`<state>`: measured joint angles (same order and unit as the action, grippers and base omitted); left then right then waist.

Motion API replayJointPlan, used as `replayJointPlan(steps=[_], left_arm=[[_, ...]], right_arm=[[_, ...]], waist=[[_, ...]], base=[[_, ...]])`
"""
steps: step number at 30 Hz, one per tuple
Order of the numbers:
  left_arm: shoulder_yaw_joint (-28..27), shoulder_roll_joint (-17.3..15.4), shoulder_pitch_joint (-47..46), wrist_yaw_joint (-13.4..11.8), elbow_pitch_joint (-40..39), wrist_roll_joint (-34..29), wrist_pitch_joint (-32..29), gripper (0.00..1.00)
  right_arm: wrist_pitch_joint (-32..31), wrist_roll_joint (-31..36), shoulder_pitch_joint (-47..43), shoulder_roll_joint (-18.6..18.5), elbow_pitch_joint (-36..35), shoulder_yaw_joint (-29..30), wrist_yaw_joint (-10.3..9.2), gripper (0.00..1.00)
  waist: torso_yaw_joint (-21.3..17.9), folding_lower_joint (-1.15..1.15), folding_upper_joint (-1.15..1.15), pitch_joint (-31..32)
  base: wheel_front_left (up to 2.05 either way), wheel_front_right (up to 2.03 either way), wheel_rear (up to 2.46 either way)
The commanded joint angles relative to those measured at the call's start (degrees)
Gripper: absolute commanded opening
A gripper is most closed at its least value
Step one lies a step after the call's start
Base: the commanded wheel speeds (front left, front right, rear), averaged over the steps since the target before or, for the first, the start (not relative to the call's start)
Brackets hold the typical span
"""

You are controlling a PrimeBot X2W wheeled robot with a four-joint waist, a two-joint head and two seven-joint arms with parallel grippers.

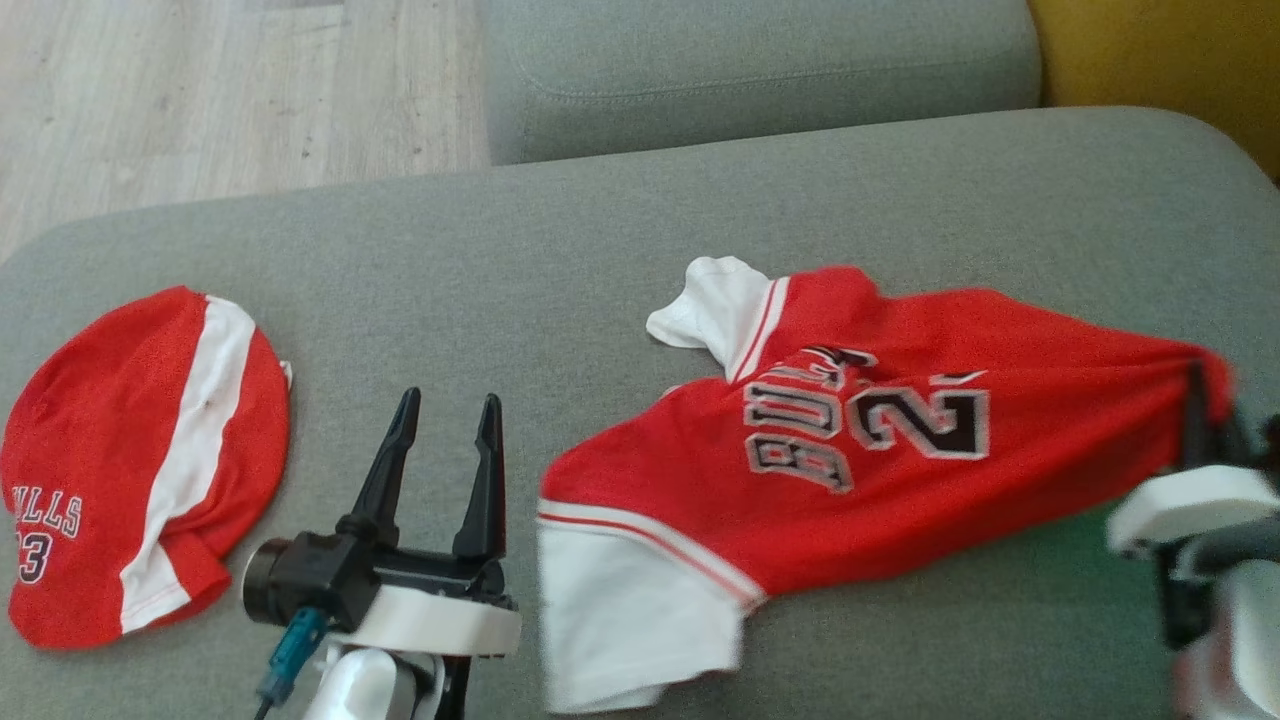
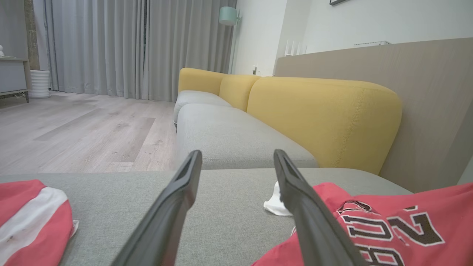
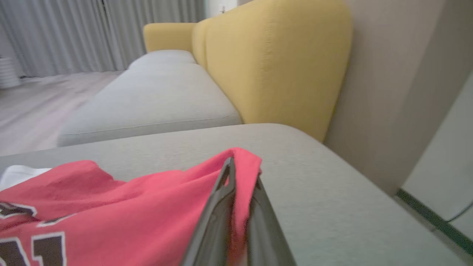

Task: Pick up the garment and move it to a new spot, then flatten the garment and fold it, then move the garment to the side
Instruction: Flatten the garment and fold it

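From the head we see the red jersey (image 1: 880, 440) spread across the grey sofa seat (image 1: 600, 250), running from the centre out toward 3 o'clock. Its lettering faces up, with one white sleeve at 10 o'clock of it and another at 7 o'clock. Our right gripper (image 1: 1197, 392), at 3 o'clock, has the jersey's far right edge pinched between closed fingers. Our left gripper (image 1: 449, 400) sits at 7 o'clock with its fingers spread and nothing between them, just beside the jersey's lower sleeve. A second red garment (image 1: 150, 450) lies at 9 o'clock, well apart from the jersey.

From the left wrist, our left gripper (image 2: 237, 153) is parted wide above bare grey seat. The jersey (image 2: 388, 221) lies at 4 o'clock, the second red garment (image 2: 33, 218) at 8 o'clock and a yellow backrest (image 2: 325, 118) at 2 o'clock.

From the right wrist, our right gripper (image 3: 242, 171) at 6 o'clock is clamped on a raised fold of the jersey (image 3: 129, 207), and the cloth trails off toward 8 o'clock over the seat.
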<state>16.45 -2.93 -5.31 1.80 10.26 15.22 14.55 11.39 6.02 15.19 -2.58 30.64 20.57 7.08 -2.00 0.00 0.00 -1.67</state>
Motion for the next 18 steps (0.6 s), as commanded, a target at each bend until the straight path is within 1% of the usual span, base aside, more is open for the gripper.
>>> replayJointPlan(steps=[1,4,6,9,10,11,13,15,18], left_arm=[[-1.8,0.1,-1.2,-0.4,-2.1,0.4,0.4,1.00],[-1.4,0.1,-1.1,-0.6,-2.4,0.9,0.4,1.00],[-1.2,0.1,-1.0,-0.7,-2.5,1.1,0.4,1.00],[-1.2,0.1,-0.8,-0.9,-2.8,1.2,0.4,1.00],[-1.2,0.1,-0.7,-0.8,-2.8,1.2,0.4,1.00],[-1.2,0.1,-0.6,-0.8,-2.8,1.1,0.4,1.00],[-1.3,0.1,-0.6,-0.7,-2.7,1.0,0.4,1.00],[-1.5,0.1,-0.5,-0.6,-2.7,0.9,0.4,1.00],[-1.9,0.1,-0.3,-0.5,-2.6,0.8,0.4,1.00]], right_arm=[[-1.4,2.0,0.4,-0.5,-3.8,0.7,0.41,0.00],[-6.6,7.1,-0.6,-0.5,-8.7,5.9,0.41,0.00],[-9.9,9.5,-1.0,-0.4,-10.7,8.7,0.41,0.00],[-13.1,11.3,-0.8,-0.4,-11.8,10.6,0.41,0.00],[-13.8,12.2,-0.8,-0.3,-11.8,11.1,0.41,0.25],[-13.8,12.4,-0.5,-0.3,-11.7,11.4,0.41,1.00],[-13.3,13.6,-0.2,-0.3,-11.6,11.6,0.41,1.00],[-12.0,12.4,0.2,-0.3,-11.0,11.0,0.41,1.00],[-8.0,9.5,0.2,-0.3,-10.6,7.6,0.41,1.00]], waist=[[0.1,0.00,0.00,0.3],[0.7,0.00,0.00,0.7],[1.5,0.00,0.00,0.8],[2.3,0.00,0.00,0.7],[2.5,0.00,0.00,0.6],[2.8,0.00,0.00,0.6],[3.4,0.00,0.00,0.4],[3.7,0.00,0.00,0.4],[3.8,0.00,0.00,0.6]], base=[[0.00,0.00,0.00],[0.00,0.00,0.00],[0.00,0.00,0.00],[0.00,0.00,0.00],[0.00,0.00,0.00],[0.00,0.00,0.00],[0.00,0.00,0.00],[0.00,0.00,0.00],[0.00,0.00,0.00]])
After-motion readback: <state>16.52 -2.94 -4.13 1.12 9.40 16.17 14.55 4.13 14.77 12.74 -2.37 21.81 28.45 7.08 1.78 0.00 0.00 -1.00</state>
